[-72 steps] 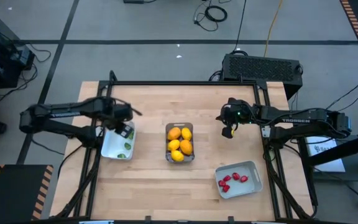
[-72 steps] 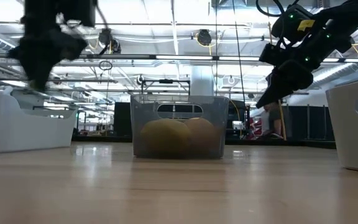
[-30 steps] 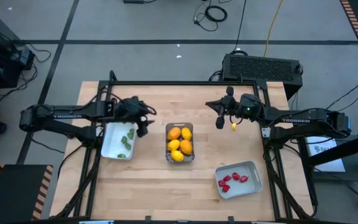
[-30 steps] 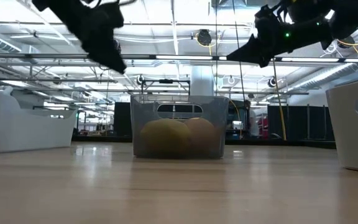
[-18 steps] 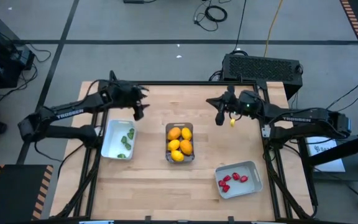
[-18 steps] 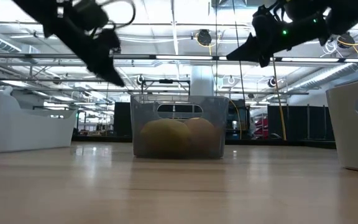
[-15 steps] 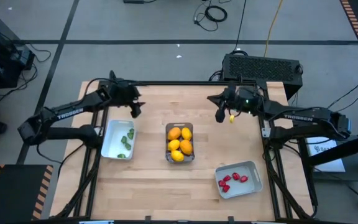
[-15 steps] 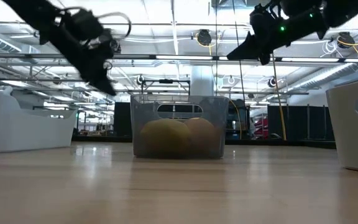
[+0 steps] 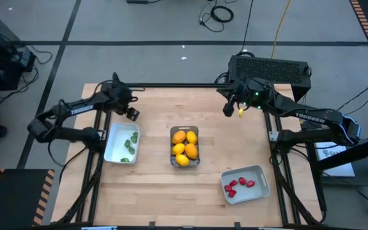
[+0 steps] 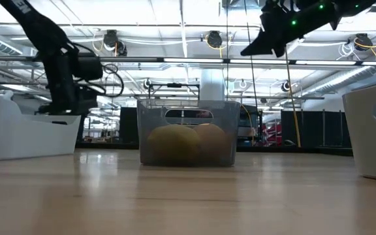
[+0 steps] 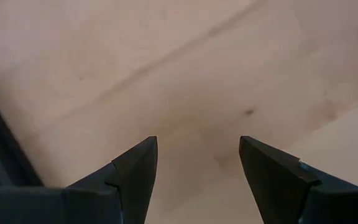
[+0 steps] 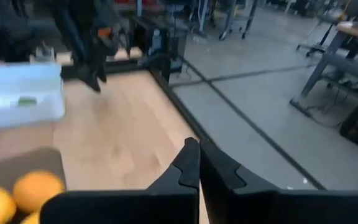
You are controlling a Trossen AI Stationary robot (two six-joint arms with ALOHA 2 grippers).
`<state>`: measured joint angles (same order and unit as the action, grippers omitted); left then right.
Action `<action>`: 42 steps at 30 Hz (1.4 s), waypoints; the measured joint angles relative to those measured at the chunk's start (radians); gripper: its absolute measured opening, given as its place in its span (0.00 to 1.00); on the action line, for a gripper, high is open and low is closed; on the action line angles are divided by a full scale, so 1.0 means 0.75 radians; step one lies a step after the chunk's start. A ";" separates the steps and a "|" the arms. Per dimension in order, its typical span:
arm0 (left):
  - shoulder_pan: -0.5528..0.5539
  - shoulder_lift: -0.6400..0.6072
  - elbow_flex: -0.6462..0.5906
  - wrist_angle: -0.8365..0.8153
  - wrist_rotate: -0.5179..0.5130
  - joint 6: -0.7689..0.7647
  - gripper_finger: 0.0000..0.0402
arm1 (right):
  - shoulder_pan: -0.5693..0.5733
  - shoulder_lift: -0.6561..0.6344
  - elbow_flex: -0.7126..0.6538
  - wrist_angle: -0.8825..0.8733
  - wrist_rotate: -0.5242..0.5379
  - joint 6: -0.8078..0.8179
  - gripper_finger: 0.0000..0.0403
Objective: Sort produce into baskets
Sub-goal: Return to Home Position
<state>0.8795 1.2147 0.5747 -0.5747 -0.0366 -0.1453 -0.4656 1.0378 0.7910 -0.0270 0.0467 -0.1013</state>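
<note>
At the left of the table (image 9: 152,185) you see the left gripper (image 9: 131,113), which hangs over bare wood near the far edge, just beyond the white tray (image 9: 112,142) and not touching it. In the left wrist view its two fingers (image 11: 138,165) stand apart with only wood between them, so this claw is open and holds nothing. The white tray lies at the left side and inside it you find a few small green pieces (image 9: 131,137), loose on the floor of the tray. At the middle stands the narrow clear bin (image 9: 185,128), and it is filled with the yellow and orange lemon-like pieces (image 9: 179,148), which lie close together, touching each other; in the low view you can see two of them through the clear wall. To the right and nearer the front edge lies the pale grey-blue tray (image 9: 257,191), turned a little on the table, and in it a group of small red strawberry-like pieces (image 9: 233,186) is gathered toward its left half. The right gripper (image 9: 227,110) is raised high over the far edge of the table, well apart from all three containers; in the right wrist view its fingers (image 12: 188,163) are pressed together and in the high view a small yellow piece hangs below them, so this claw is closed and holding it
</note>
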 joint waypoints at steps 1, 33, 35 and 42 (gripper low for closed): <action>0.000 0.014 0.000 -0.004 0.012 -0.016 0.59 | 0.000 0.000 0.000 -0.027 0.000 0.000 0.00; -0.357 -0.815 0.028 0.581 0.485 0.038 0.59 | 0.099 -0.256 -0.196 -0.167 -0.272 0.095 0.00; -0.373 -0.890 -0.022 0.575 0.463 0.033 0.59 | 0.096 -0.322 -0.292 -0.012 -0.272 0.123 0.00; -0.400 -1.078 -0.208 0.586 0.383 -0.028 0.59 | 0.087 -0.432 -0.590 0.419 -0.279 0.267 0.00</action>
<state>0.5793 0.4061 0.4190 -0.1352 0.2508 -0.1665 -0.4000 0.7141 0.3487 0.2870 -0.1626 0.0991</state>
